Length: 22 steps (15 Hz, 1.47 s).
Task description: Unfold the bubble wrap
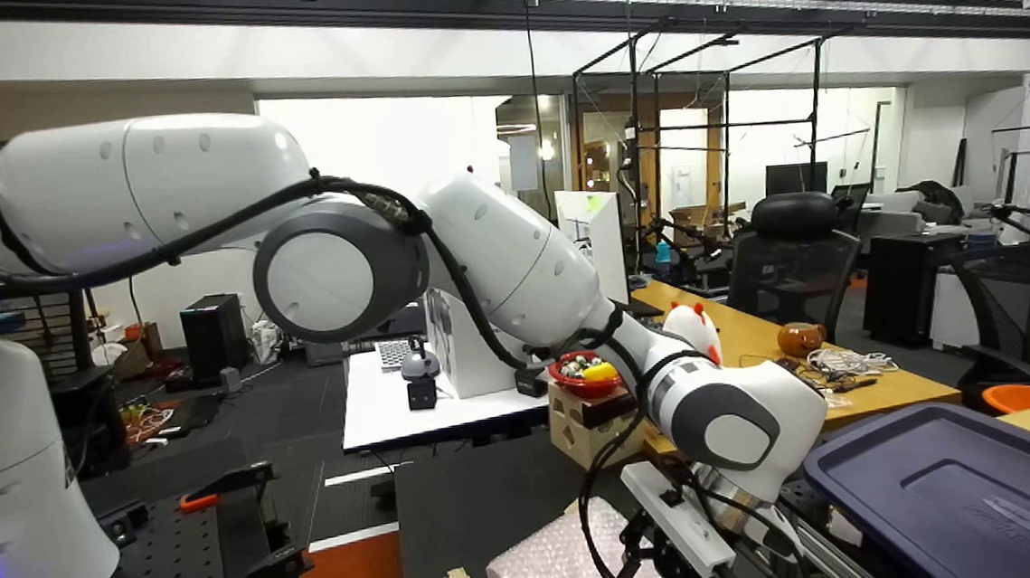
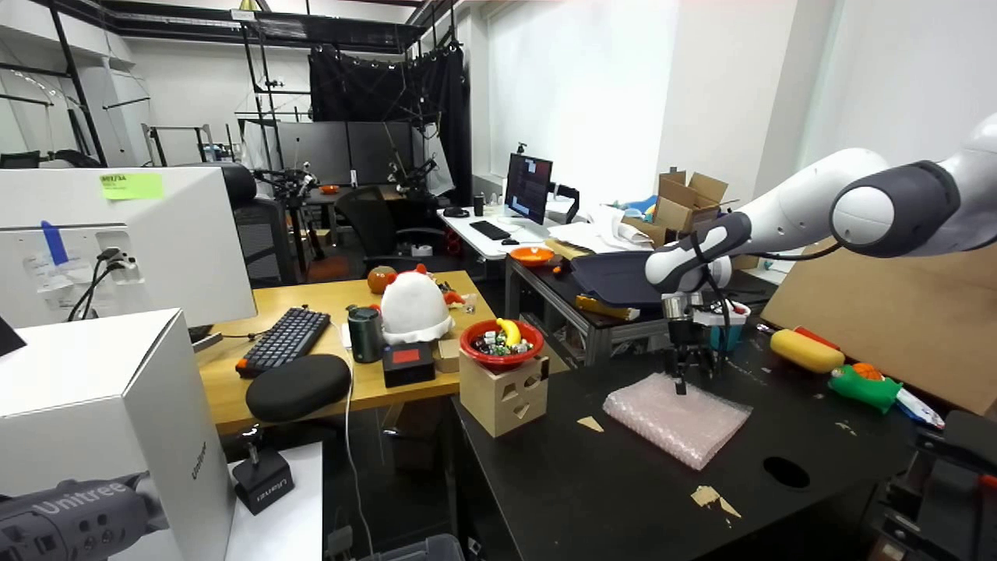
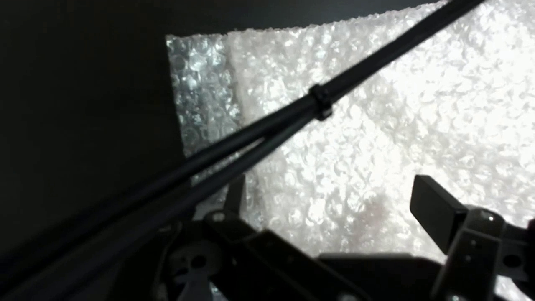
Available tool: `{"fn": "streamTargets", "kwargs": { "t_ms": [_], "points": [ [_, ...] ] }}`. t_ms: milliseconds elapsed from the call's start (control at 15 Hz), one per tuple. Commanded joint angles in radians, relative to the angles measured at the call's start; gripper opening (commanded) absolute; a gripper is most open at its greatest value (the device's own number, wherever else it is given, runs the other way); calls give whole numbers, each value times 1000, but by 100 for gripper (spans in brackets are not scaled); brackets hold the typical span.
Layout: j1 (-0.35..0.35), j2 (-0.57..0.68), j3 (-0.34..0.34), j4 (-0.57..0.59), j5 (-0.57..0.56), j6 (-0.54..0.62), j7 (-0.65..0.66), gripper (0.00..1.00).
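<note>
Close under the wrist camera, black cables [image 3: 376, 60] run slantwise, bound by a small tie [image 3: 321, 102]. Just past them, the fingers [image 3: 436, 213] stand spread wide above the bubble wrap [image 3: 342, 159], one partly covered by the cables. Whether the tips touch the sheet is hard to say from these angles. Wrap lies on the black tabletop [image 2: 592, 483], folded in layers, a thinner strip showing past the upper layer along one edge. White arm [image 1: 513, 262] slopes down toward it in both exterior views. Pale tan scraps [image 2: 704, 495] on the same tabletop, near the wrap. Near a corner, a wooden box [image 2: 489, 401] with shaped cutouts; red bowl [image 2: 498, 361] on top, yellow banana [image 2: 510, 333] in the bowl. Across from the box, past the wrap, a green toy [image 2: 864, 389]. Beyond the tabletop's edge, a dark blue lid [image 2: 615, 280]. Behind the box, a white rounded toy [image 2: 413, 308] with red bits on top. Farther off, open cardboard boxes [image 2: 685, 202] and a lit monitor [image 2: 530, 187].
</note>
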<state>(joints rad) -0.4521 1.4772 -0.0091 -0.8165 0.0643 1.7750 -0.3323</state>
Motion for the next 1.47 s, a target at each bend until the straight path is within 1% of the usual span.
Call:
{"fn": "streamTargets", "kwargs": {
  "t_ms": [0, 333, 600, 1267, 1333, 1400],
  "points": [
    [-7, 0, -8, 17, 1, 27, -34, 100],
    [-14, 0, 0, 8, 8, 50, -51, 100],
    [-17, 1, 8, -5, 21, 37, -41, 100],
    [1, 6, 10, -48, 21, 45, -29, 100],
    [1, 6, 10, -47, 22, 44, -29, 96],
    [-1, 6, 11, -43, 23, 41, -29, 74]
  ]
}}
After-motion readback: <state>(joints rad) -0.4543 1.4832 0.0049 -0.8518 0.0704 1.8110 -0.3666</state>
